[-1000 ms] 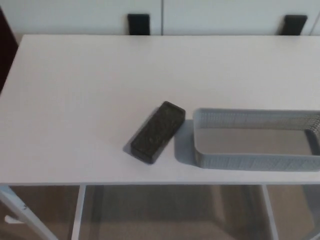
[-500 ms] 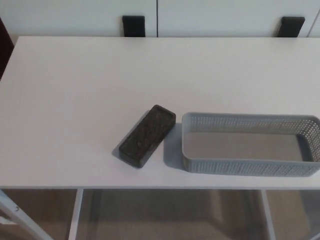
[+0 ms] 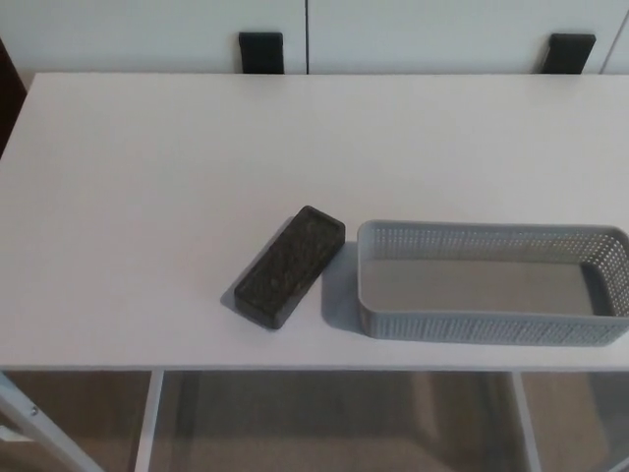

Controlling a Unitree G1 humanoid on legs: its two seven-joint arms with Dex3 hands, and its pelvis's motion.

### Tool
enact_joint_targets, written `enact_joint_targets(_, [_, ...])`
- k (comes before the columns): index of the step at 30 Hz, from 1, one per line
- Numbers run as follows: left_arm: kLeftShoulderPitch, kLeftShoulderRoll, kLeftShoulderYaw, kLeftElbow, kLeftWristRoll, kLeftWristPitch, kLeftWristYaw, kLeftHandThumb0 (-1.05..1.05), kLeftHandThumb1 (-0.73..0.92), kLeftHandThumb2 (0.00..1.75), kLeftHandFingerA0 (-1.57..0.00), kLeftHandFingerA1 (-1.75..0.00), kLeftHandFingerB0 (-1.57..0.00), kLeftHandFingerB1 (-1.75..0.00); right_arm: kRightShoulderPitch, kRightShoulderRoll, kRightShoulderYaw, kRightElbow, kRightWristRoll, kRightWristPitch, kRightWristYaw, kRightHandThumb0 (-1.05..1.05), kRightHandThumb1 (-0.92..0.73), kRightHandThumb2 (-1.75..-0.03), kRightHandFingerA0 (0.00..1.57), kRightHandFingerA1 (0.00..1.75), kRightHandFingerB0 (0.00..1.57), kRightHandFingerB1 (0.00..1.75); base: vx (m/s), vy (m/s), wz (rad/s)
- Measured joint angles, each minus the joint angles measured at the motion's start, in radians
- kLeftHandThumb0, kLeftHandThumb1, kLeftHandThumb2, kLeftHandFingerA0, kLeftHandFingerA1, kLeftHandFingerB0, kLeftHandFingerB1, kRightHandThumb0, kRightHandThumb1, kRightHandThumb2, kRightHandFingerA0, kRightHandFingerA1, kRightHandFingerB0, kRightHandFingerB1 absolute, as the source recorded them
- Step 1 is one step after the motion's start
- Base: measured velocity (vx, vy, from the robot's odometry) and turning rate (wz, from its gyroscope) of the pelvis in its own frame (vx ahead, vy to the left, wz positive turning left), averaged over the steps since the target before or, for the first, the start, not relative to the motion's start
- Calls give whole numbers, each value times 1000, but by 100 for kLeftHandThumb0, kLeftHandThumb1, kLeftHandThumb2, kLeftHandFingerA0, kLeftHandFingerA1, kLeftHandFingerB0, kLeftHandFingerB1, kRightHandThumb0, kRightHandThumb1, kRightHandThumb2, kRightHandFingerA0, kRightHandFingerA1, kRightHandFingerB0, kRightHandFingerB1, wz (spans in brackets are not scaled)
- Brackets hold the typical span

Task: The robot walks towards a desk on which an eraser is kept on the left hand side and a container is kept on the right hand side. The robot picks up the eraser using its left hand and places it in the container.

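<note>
Approach step, pick not yet begun: dark eraser (image 3: pixel 289 266) lying flat and diagonal on the white desk (image 3: pixel 147 177), near the front edge, its far corner just beside but apart from the left end of the grey mesh container (image 3: pixel 488 325), which looks empty. Neither hand in view, so finger state impossible to tell; next move probably calls for bringing the left hand in from the left, matching the eraser's slant, closing across its narrow sides, then lifting over the container's near wall. No brand, label or readable writing anywhere.
</note>
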Motion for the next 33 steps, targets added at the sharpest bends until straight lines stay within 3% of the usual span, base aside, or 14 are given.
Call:
enact_joint_targets(2, [11,4,-19,-46,-2,0,-10,-87,72,63,-19,-35,-11,-25,-1,1,1,0,0,0,0,-23,-47,-55,69,64,37,51,0,0,0])
enact_joint_targets(3, [21,10,-42,-101,-4,0,-22,-82,70,106,-8,-48,-5,-32,-2,1,2,0,0,1,0,-21,-47,-54,72,64,39,51,0,0,0])
enact_joint_targets(4, [26,17,-57,-141,-6,0,-30,-82,70,106,-8,-48,-5,-32,-3,1,2,0,-1,1,0,-21,-47,-54,72,64,39,51,0,0,0])
enact_joint_targets(5, [30,22,-70,-177,-8,0,-36,-76,92,77,-15,-46,-7,-26,-4,2,3,0,-1,1,0,-24,-47,-54,76,65,38,49,0,0,0])
enact_joint_targets(8, [35,38,-106,-285,-14,2,-56,-72,92,88,-10,-46,-7,-29,-6,3,4,0,-2,1,0,-23,-47,-54,76,65,38,49,0,0,0])
enact_joint_targets(9, [34,48,-118,-326,-18,5,-65,-31,64,120,0,-50,0,-50,-7,3,4,0,-2,2,0,-23,-47,-54,76,65,39,49,0,0,0])
enact_joint_targets(10, [33,57,-127,-359,-22,6,-72,-72,92,89,-17,-46,-13,-39,-8,4,4,0,-2,2,0,-22,-48,-56,71,65,37,51,0,0,0])
enact_joint_targets(11, [31,70,-138,-400,-30,7,-82,-75,92,90,-17,-50,-14,-42,-8,4,5,0,-3,2,0,-22,-48,-55,71,65,38,50,0,0,0])
enact_joint_targets(26, [-7,324,-202,-907,-201,78,-210,-75,92,90,-17,-50,-14,-42,-13,8,9,0,-3,4,0,-22,-47,-56,72,65,38,51,0,0,0])
enact_joint_targets(27, [-10,345,-205,-940,-216,82,-219,-14,63,59,-12,-30,-15,-28,-13,8,9,0,-3,4,0,-25,-43,-52,77,67,37,50,0,0,0])
enact_joint_targets(28, [-14,360,-206,-964,-229,85,-226,-59,54,78,-22,-44,-14,-39,-13,8,10,0,-3,4,0,-26,-43,-52,77,66,37,50,0,0,0])
enact_joint_targets(29, [-35,366,-196,-981,-240,91,-226,-53,55,71,-12,-36,-11,-34,-12,8,11,0,-3,4,-1,-24,-44,-53,76,66,36,50,0,0,0])
enact_joint_targets(30, [-72,362,-171,-1000,-241,99,-223,-29,52,100,0,-49,0,-47,-13,8,12,1,-4,4,0,-24,-45,-53,77,66,38,50,-26,-2,7])
enact_joint_targets(33, [-190,335,-102,-1061,-235,128,-210,-29,51,99,-1,-50,0,-48,-13,8,16,-2,-5,4,-1,-27,-42,-52,81,66,40,50,0,0,0])
